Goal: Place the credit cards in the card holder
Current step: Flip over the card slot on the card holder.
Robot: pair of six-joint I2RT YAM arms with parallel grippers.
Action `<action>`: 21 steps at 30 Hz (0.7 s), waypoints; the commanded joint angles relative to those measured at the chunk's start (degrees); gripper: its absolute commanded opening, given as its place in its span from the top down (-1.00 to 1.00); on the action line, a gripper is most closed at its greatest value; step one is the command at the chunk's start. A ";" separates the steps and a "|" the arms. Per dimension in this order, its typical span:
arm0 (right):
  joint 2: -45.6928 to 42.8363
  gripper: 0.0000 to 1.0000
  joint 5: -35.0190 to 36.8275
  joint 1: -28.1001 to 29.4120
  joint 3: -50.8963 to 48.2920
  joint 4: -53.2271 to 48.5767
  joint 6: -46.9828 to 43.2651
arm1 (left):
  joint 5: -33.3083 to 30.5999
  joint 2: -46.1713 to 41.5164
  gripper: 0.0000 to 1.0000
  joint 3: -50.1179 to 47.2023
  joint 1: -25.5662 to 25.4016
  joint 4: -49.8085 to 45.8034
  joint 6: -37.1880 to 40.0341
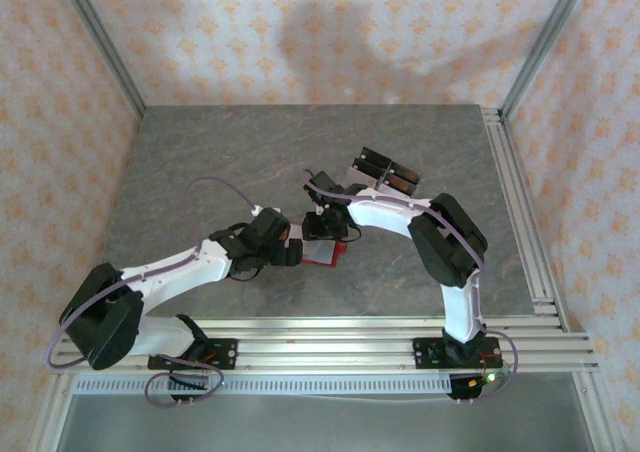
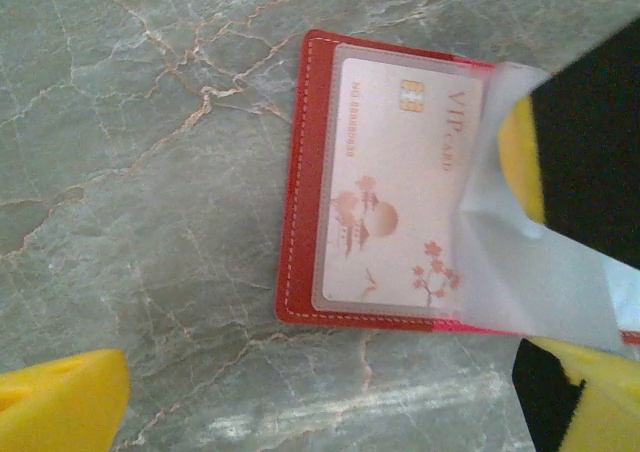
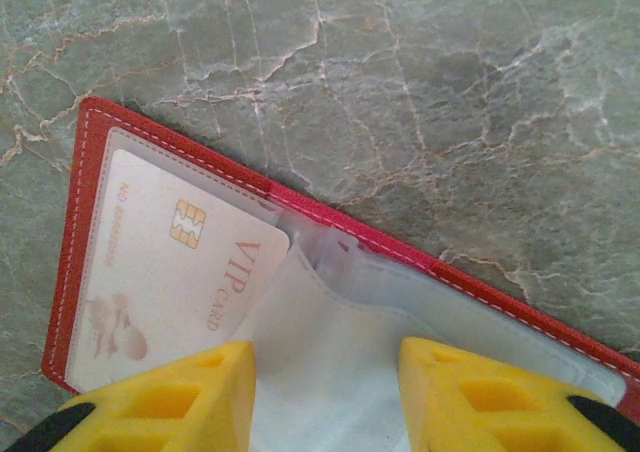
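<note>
The red card holder (image 1: 326, 257) lies open on the marble table between both grippers. A pinkish credit card (image 2: 395, 182) printed "VIP" sits under the clear film of its left pocket (image 3: 170, 262). A pale translucent inner leaf (image 2: 520, 272) tilts up off the card holder (image 2: 298, 172) against my right gripper's yellow finger (image 2: 522, 162). My right gripper (image 3: 325, 392) stands partly open over that leaf (image 3: 330, 342), which reaches past both fingers, so nothing is clamped. My left gripper (image 2: 325, 412) is wide open just beside the card holder's near edge, holding nothing.
A clear stand with black blocks (image 1: 385, 172) stands behind the right arm. Metal rails run along the table's right side (image 1: 520, 212) and near edge (image 1: 330, 337). Patterned walls enclose the back and sides.
</note>
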 commanded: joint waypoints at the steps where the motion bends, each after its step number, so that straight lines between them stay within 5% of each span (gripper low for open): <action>1: -0.77 0.16 -1.31 -0.09 -1.50 0.02 0.68 | -3.06 -2.92 -1.00 -1.80 -2.04 1.92 3.43; 21: -0.94 0.16 -1.86 -0.26 -1.95 0.55 0.45 | -8.58 6.19 -0.99 0.91 -9.17 4.93 6.25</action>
